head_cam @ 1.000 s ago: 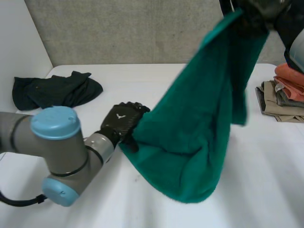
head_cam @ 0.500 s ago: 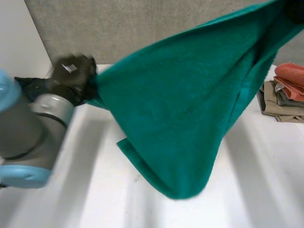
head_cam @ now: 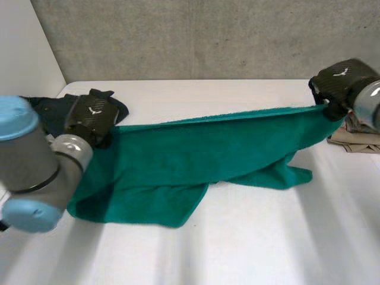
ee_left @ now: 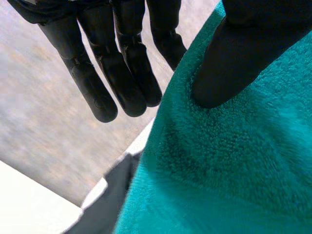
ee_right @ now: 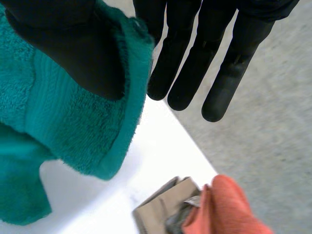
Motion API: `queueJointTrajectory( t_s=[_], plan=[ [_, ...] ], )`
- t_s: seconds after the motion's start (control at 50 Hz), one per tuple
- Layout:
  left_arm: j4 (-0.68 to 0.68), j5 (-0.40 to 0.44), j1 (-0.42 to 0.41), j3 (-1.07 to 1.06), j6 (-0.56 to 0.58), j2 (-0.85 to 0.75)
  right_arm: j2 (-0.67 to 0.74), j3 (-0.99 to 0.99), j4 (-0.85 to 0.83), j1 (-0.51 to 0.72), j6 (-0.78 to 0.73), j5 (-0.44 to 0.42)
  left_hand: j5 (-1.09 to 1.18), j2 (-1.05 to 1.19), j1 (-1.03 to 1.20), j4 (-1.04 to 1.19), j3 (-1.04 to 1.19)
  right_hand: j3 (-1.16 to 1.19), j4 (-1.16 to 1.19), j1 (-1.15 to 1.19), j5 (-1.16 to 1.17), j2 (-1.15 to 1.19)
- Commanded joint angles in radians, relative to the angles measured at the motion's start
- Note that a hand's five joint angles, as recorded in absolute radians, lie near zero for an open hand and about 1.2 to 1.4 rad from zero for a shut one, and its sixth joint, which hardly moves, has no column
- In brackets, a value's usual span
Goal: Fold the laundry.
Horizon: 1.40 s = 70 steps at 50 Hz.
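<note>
A green towel (head_cam: pixel 178 157) is stretching across the worktop (head_cam: pixel 249 237) between the two hands. Its upper edge is running as a taut line from one hand to the other, and its lower part is lying in loose folds on the white surface. The left hand (head_cam: pixel 89 119) is clamping the towel's left upper corner. In the left wrist view its thumb (ee_left: pixel 234 53) is pressing into the pile just inside the towel's edge. Its fingers (ee_left: pixel 97 92) are reaching out straight beyond that edge, and the one nearest the towel is slipping behind the cloth, so the corner is being pinched between them. The right hand (head_cam: pixel 338 83) is clamping the towel's right upper corner in the same way. In the right wrist view its thumb is lying on top of the hem, its fingers are pointing straight out past the towel's edge, and the nearest one is going behind the cloth. A dark garment (head_cam: pixel 47 116) is lying crumpled on the worktop just beyond the towel's left corner, partly behind the left hand. A stack (head_cam: pixel 350 138) of folded clothes is sitting just past the towel's right end, beside the right hand, and is showing beige, grey and orange layers. The towel's right lower tail is resting on the worktop near this stack, apart from it.
</note>
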Motion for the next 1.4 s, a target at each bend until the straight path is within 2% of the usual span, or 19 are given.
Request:
queueJointTrajectory(
  t_s=[0.02,0.1,0.18,0.26,0.32,0.44,0.56,0.72,0.9,0.94,1.02,1.04,1.06,1.1,1.14,1.22,1.3,1.38,1.4],
  plan=[
    [0.016,0.004,0.003,0.277,0.008,-0.208,0.215,-0.197,-0.146,0.025,0.014,0.088,0.220,0.169,0.193,0.173,0.176,0.206,0.197,0.265,0.236,0.218],
    [0.082,-0.004,-0.015,0.565,0.005,-0.271,0.284,-0.342,-0.328,0.043,0.024,0.131,0.226,0.175,0.199,0.179,0.181,0.206,0.197,0.265,0.236,0.218],
    [0.146,-0.051,-0.027,0.735,0.005,-0.271,0.301,-0.432,-0.552,0.054,0.065,0.151,0.246,0.196,0.220,0.200,0.202,0.206,0.197,0.265,0.236,0.218],
    [0.209,-0.134,-0.035,0.799,0.006,-0.258,0.272,-0.432,-0.761,0.054,0.120,0.161,0.252,0.202,0.226,0.206,0.208,0.206,0.197,0.265,0.236,0.218],
    [0.216,-0.165,-0.046,0.778,0.005,-0.219,0.237,-0.386,-0.807,0.057,0.143,0.146,0.255,0.204,0.228,0.208,0.210,0.206,0.197,0.265,0.236,0.218],
    [0.216,-0.174,-0.069,0.483,-0.002,-0.055,0.178,-0.221,-0.787,0.054,0.154,0.109,0.252,0.202,0.226,0.206,0.208,0.206,0.197,0.265,0.236,0.218],
    [0.278,-0.171,-0.070,0.140,-0.005,0.054,0.111,0.054,-0.686,0.045,0.160,0.005,0.214,0.164,0.188,0.168,0.170,0.206,0.197,0.265,0.236,0.218],
    [0.430,-0.168,-0.066,-0.175,0.008,-0.001,0.105,0.342,-0.623,-0.001,0.159,-0.035,0.144,0.093,0.117,0.097,0.099,0.206,0.197,0.265,0.236,0.218],
    [0.437,-0.168,-0.087,-0.335,0.006,-0.015,0.106,0.511,-0.620,-0.053,0.117,-0.073,0.070,0.020,0.044,0.024,0.026,0.206,0.197,0.265,0.236,0.218],
    [0.432,-0.168,-0.101,-0.353,0.006,-0.007,0.106,0.542,-0.620,-0.058,0.108,-0.096,-0.014,-0.065,-0.041,-0.061,-0.059,0.206,0.197,0.265,0.236,0.218],
    [0.388,-0.169,-0.139,-0.384,0.011,0.026,0.106,0.571,-0.620,-0.058,0.086,-0.119,-0.463,-0.513,-0.489,-0.510,-0.507,0.206,0.197,0.265,0.236,0.218],
    [0.351,-0.168,-0.149,-0.393,0.011,0.064,0.106,0.572,-0.620,-0.058,0.083,-0.121,-0.673,-0.724,-0.700,-0.720,-0.718,0.206,0.197,0.265,0.236,0.218],
    [0.330,-0.166,-0.150,-0.393,0.009,0.083,0.106,0.572,-0.620,-0.058,0.082,-0.122,-0.768,-0.819,-0.795,-0.815,-0.813,0.206,0.197,0.265,0.236,0.218],
    [0.280,-0.165,-0.149,-0.391,0.008,0.120,0.108,0.572,-0.620,-0.056,0.079,-0.124,-0.898,-0.949,-0.925,-0.945,-0.942,0.206,0.197,0.265,0.236,0.218],
    [0.207,-0.162,-0.146,-0.381,0.006,0.160,0.108,0.574,-0.622,-0.055,0.079,-0.128,-0.922,-0.972,-0.948,-0.969,-0.966,0.206,0.197,0.265,0.236,0.218],
    [0.098,-0.116,-0.132,-0.333,0.008,0.198,0.108,0.576,-0.620,-0.052,0.077,-0.128,-0.928,-0.978,-0.954,-0.974,-0.972,0.206,0.197,0.265,0.236,0.218],
    [0.024,-0.001,-0.060,-0.257,0.009,0.203,0.108,0.577,-0.620,-0.050,0.077,-0.128,-0.913,-0.964,-0.940,-0.960,-0.958,0.206,0.197,0.265,0.236,0.218],
    [-0.039,0.159,0.038,-0.175,0.009,0.192,0.111,0.585,-0.622,-0.050,0.076,-0.130,-0.843,-0.893,-0.869,-0.889,-0.887,0.206,0.197,0.265,0.236,0.218],
    [-0.063,0.229,0.067,-0.143,0.009,0.180,0.112,0.586,-0.622,-0.050,0.076,-0.130,-0.840,-0.890,-0.866,-0.886,-0.884,0.206,0.197,0.265,0.236,0.218]
  ],
)
